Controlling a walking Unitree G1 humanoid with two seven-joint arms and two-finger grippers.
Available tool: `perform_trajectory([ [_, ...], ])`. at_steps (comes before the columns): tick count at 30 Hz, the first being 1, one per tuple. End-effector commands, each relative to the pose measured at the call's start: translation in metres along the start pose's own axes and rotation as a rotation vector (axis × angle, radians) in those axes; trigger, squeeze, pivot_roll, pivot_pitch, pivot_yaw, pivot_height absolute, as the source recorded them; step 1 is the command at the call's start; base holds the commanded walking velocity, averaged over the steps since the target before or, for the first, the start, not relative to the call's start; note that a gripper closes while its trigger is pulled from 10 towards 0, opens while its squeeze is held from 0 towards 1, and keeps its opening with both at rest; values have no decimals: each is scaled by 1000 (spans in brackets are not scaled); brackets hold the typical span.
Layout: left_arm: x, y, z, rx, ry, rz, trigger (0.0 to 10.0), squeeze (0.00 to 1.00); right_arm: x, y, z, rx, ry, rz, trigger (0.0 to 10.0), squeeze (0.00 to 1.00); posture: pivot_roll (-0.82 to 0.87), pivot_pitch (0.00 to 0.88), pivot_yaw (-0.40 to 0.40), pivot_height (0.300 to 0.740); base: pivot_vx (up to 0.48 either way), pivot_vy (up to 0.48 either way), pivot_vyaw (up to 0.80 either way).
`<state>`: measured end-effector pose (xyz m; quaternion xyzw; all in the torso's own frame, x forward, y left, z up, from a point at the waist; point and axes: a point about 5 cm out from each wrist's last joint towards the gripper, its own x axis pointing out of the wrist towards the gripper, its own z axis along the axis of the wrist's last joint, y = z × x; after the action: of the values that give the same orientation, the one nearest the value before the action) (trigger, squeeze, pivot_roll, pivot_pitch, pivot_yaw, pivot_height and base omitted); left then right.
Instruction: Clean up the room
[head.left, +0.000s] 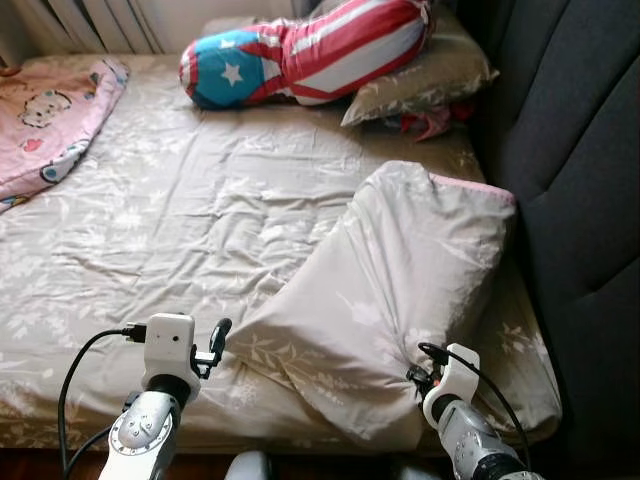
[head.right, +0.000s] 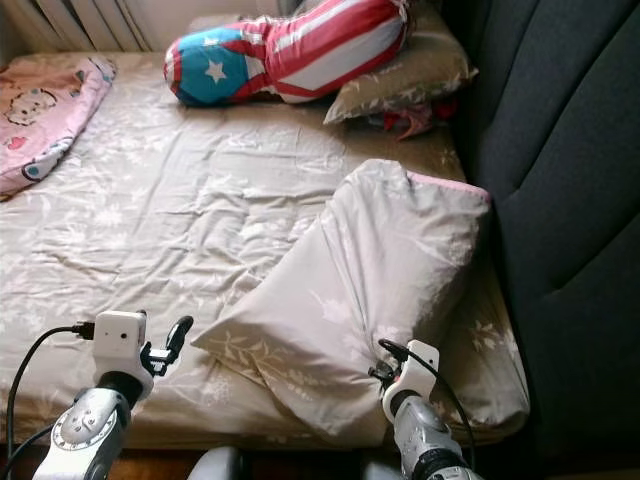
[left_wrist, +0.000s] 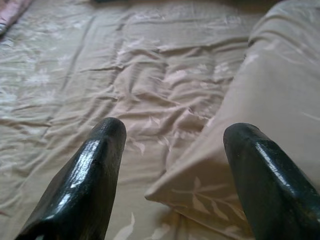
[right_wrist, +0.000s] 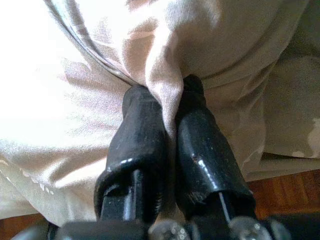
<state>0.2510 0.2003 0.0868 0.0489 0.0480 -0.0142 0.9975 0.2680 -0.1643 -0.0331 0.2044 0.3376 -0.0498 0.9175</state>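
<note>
No words, labels, brands or numbers can be read anywhere. The only sign is a white star on the blue end of the striped bolster pillow (head.left: 300, 52), lying at about twelve o'clock on the bed. The pink blanket (head.left: 50, 120) at ten o'clock carries a cartoon print, without legible lettering.

We see our left gripper (left_wrist: 172, 175) with its two shiny black fingers (left_wrist: 85, 185) spread wide apart, holding nothing. Between them lies the corner of a beige pillow (left_wrist: 260, 125) with pale leaves on it. The pillow rests on a wrinkly bed sheet (left_wrist: 125, 85) with the same leaf print. A bit of pink blanket (left_wrist: 10, 10) peeks in far away.
</note>
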Motion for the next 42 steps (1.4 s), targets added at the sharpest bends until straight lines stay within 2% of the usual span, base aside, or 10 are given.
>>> perform_trajectory([
  [1, 2, 0, -6, 16, 13, 9, 10000, 0, -4, -22, 5, 5, -20, -93, 0, 0, 75, 31, -5, 668, 0, 0, 0],
  [23, 29, -7, -21, -7, -1, 6, 10000, 0, -71, -158, 125, -119, -441, -635, 0, 0, -54, 0, 15, 668, 0, 0, 0],
  [25, 29, -7, -23, -8, -1, 7, 10000, 0, -67, -155, 120, -147, -413, -628, 2314, 0, -53, 0, 15, 668, 0, 0, 0],
  [26, 29, -8, -23, -8, -1, 6, 10000, 0, -64, -151, 115, -165, -395, -618, 10000, 0, -50, 0, 15, 668, 0, 0, 0],
  [28, 29, -9, -23, -9, -1, 5, 10000, 0, -60, -147, 110, -168, -380, -597, 10000, 0, -50, 0, 15, 668, 0, 0, 0],
  [32, 30, -9, -25, -10, 1, 1, 10000, 0, -51, -133, 98, -170, -364, -544, 10000, 373, -44, 0, 22, 668, 0, 0, 0],
  [33, 30, -9, -25, -10, 0, 1, 10000, 0, -50, -130, 98, -187, -376, -541, 10000, 1000, -44, 0, 25, 668, 0, 0, 0],
  [39, 31, -11, -34, -35, 33, -4, 10000, 0, -45, -111, 102, -326, -445, -489, 10000, 1000, -62, 0, 34, 668, 0, 0, 0],
  [40, 30, -11, -36, -47, 43, 1, 10000, 0, -44, -107, 101, -323, -460, -454, 10000, 490, -62, 0, 34, 668, 0, 0, 0],
  [42, 30, -11, -40, -66, 60, 9, 10000, 0, -42, -100, 99, -318, -479, -401, 10000, 0, -59, 0, 31, 668, 0, 0, 0],
])
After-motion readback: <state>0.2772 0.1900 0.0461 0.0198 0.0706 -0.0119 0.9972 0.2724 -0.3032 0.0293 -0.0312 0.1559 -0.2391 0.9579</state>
